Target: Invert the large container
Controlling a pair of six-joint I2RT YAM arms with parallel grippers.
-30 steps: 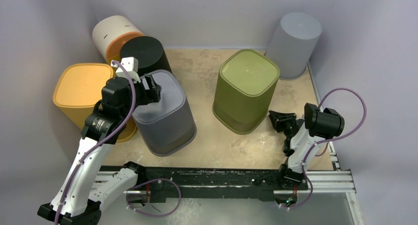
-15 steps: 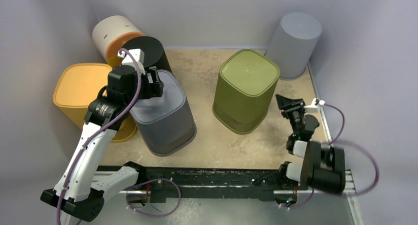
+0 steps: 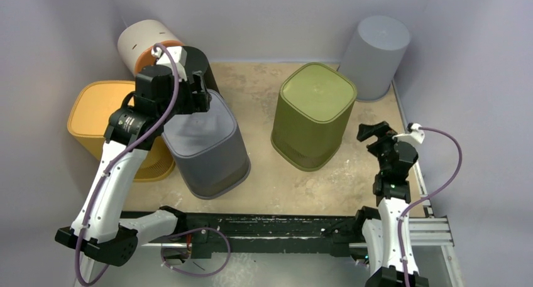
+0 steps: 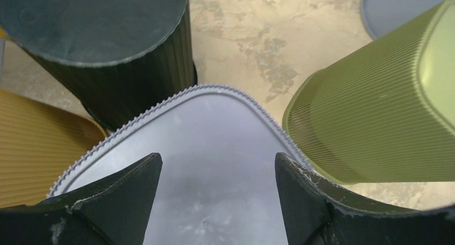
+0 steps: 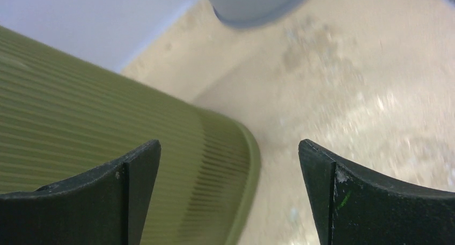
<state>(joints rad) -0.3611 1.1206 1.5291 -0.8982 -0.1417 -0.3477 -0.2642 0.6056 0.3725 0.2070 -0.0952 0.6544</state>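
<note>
Large grey container is found standing on the tabletop just beside the green container, on the left arm's side of it, with a narrow strip of bare surface between the two. Its closed, flat base is turned upward and its wider rim is set down on the tabletop. The inversion asked for is therefore judged to be made already, or very nearly so. No tilt is seen in the overhead view.

The left pincer is held spread over the far edge of that upturned base. In the left wrist view both fingers are seen wide apart above the grey surface, with nothing pinched between them. Whether the fingertips touch the base cannot be told.

The right pincer is likewise spread and empty. It is placed near the green container on the opposite side from the grey one, and in the right wrist view it is seen pointed toward that container's lower rim.

What is left is judged to be small: the left arm is to be drawn clear of the grey container, and the container's steadiness on its rim is to be confirmed.
</note>
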